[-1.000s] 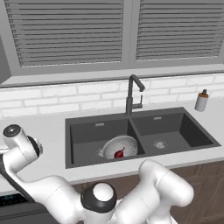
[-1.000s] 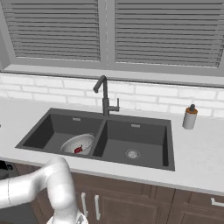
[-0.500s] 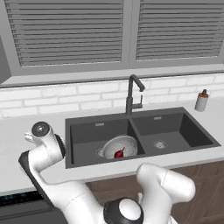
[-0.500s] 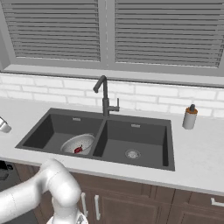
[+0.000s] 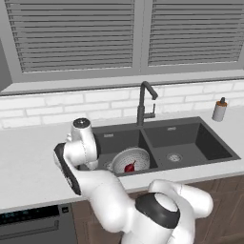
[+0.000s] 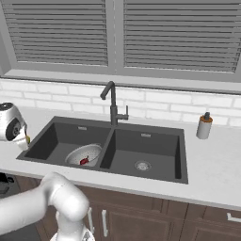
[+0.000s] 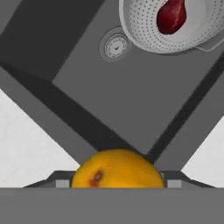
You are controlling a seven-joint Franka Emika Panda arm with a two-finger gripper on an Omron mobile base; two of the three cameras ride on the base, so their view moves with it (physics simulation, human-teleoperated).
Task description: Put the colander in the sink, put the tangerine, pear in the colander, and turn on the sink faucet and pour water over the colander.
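Note:
My gripper is shut on the tangerine, a round orange fruit at the bottom of the hand view. In the right base view the gripper hangs over the left rim of the sink, with a sliver of the tangerine showing. The colander sits in the left basin of the sink with the dark red pear inside it. The sink faucet stands behind the divider. I see no water running.
A white soap dispenser stands on the counter right of the sink. The left basin's drain lies beside the colander. A white brick wall and a shuttered window rise behind the counter. A dishwasher front is at lower left.
The arm has swung right from over the left counter to the sink's left rim, carrying the tangerine. The colander and pear have not moved.

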